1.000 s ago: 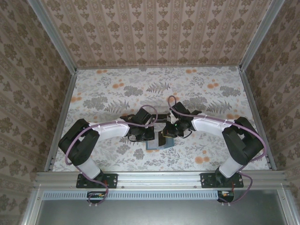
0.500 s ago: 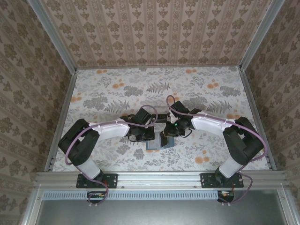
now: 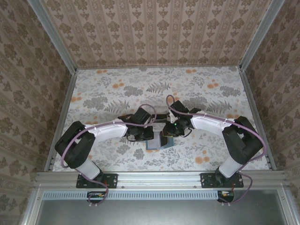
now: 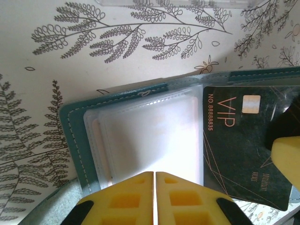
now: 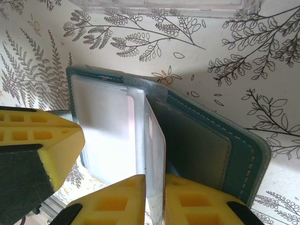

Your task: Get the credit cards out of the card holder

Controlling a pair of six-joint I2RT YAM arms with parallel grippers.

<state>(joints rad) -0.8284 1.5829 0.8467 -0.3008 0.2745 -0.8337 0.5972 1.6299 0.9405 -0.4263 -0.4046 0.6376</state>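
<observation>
Card holder (image 3: 156,145) lies open, inside up, on the table (image 3: 103,93), abt mid-width and nearer the near edge than the far one, w/ both arms bent in over it. L gripper (image 4: 154,180) is nearly closed: its yellow pads (image 4: 122,201) almost meet at an edge of the holder's half that carries the stack of clear sleeves. Can't tell if anything thin is nipped btwn them. R gripper (image 5: 154,183) is down at the holder's fold & grasps a dark card (image 5: 153,140), which stands up on edge btwn its pads, apart from the stack. In L wrist view this dark card (image 4: 241,145) w/ "VIP" lettering stands up over the holder's other half, slightly askew; can't tell if it's in a pocket. Clear tray (image 5: 159,6) sits past the holder toward the far edge, not touching it.
</observation>
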